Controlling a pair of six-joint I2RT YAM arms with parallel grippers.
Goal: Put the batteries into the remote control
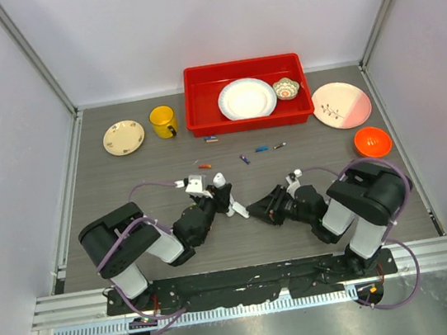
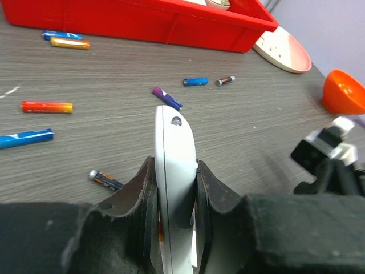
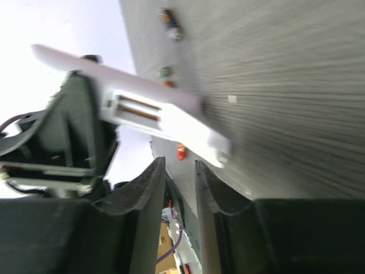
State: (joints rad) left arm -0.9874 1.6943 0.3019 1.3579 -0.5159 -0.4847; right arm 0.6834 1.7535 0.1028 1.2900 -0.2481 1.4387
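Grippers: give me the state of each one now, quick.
Left gripper: shut on the remote control, gripped edge-on.
Right gripper: fingers nearly together, nothing visible between them; opening.

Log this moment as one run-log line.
left gripper: shut on remote, held on edge | right gripper: nearly closed, empty, facing remote | batteries: loose on table | compartment: looks empty

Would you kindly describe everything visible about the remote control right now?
The remote control is a slim white plastic oblong, clamped edge-on in the left gripper and held above the table. The right wrist view shows an open battery compartment with metal contacts, apparently empty. The right gripper is close to its end, without touching it.
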